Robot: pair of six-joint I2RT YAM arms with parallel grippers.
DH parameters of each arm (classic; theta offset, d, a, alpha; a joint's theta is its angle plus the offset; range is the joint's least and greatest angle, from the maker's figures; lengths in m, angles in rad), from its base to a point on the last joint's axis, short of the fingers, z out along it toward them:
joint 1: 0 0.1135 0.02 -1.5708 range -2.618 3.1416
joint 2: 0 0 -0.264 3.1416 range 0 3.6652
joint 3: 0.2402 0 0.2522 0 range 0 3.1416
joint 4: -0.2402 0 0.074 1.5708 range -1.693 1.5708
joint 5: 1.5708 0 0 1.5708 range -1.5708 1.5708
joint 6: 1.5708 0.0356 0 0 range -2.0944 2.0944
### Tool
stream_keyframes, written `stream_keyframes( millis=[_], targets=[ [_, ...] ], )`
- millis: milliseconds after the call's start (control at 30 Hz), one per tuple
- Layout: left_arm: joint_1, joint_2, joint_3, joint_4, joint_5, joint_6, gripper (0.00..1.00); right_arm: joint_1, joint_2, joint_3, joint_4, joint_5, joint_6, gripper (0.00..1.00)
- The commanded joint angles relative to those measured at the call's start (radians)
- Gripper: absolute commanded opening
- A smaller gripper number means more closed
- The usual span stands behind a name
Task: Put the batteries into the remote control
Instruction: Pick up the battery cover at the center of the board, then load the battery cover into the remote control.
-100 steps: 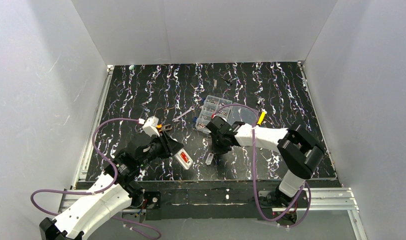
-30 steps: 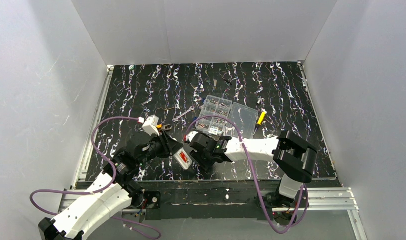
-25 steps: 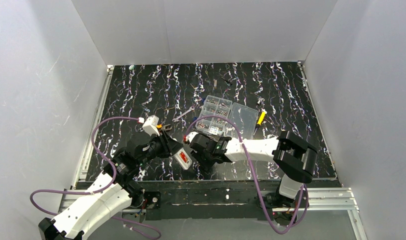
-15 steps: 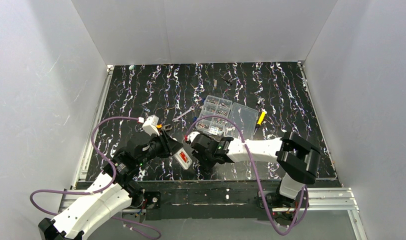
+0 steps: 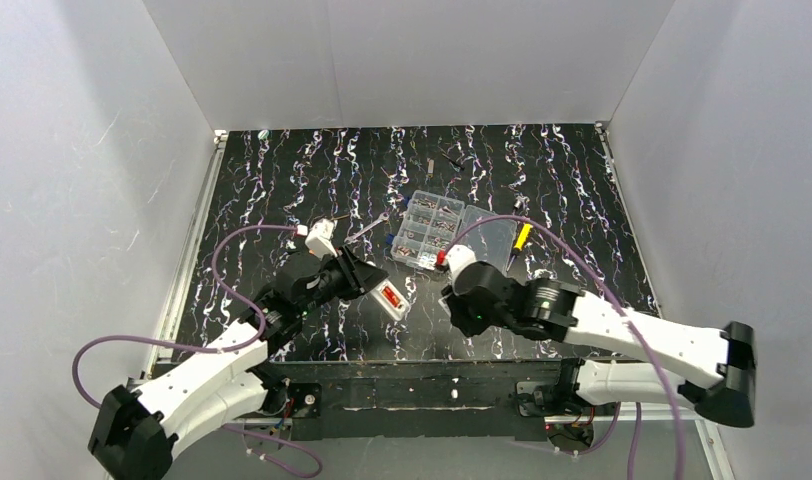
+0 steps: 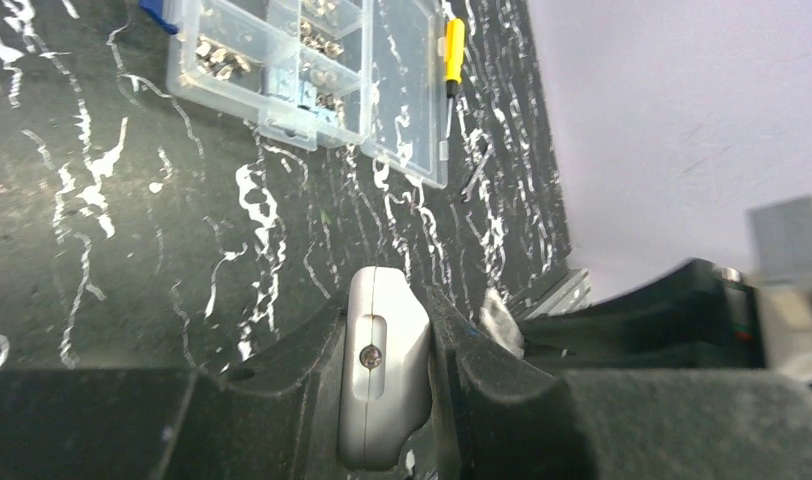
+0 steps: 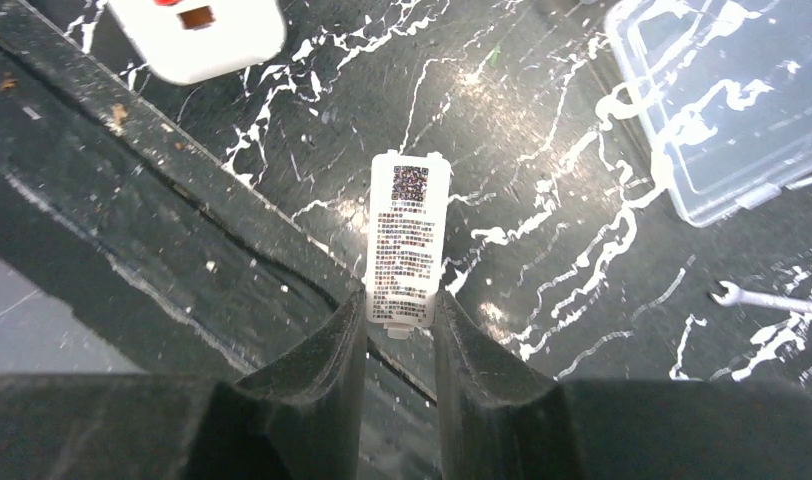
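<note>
At right pincer (image 7: 400, 308), white cover (image 7: 407, 235): QR code, illegible fine print.

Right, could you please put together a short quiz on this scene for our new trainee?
1. True or false: the left gripper is clamped on the remote control.
2. What is the right gripper holding? A) the wrench B) the labelled white cover C) nothing
3. Which tool lies beside the open clear compartment box, on the side towards the right arm?

Key: 1 true. 2 B. 3 the yellow-handled screwdriver.
</note>
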Motion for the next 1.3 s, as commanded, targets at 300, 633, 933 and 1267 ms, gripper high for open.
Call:
stream_keyframes(
  millis=[300, 633, 933, 1267],
  targets=[
    [-0.066, 0.326, -0.033, 0.763, 0.094, -0.23, 0.0, -0.017, 0.025, 0.367, -0.337, -0.062, -0.07, 0.09],
    [-0.113, 0.309, -0.012, 0.718, 0.128, -0.229, 0.0, -0.076, 0.066, 0.392, -0.324, -0.113, -0.169, 0.07],
    [-0.139, 0.333, -0.01, 0.706, 0.079, -0.234, 0.0, -0.081, 0.142, 0.429, -0.284, -0.149, -0.196, 0.04],
    [-0.147, 0.351, 0.018, 0.691, 0.09, -0.245, 0.0, -0.081, 0.221, 0.468, -0.268, -0.185, -0.184, 0.03]
  ],
)
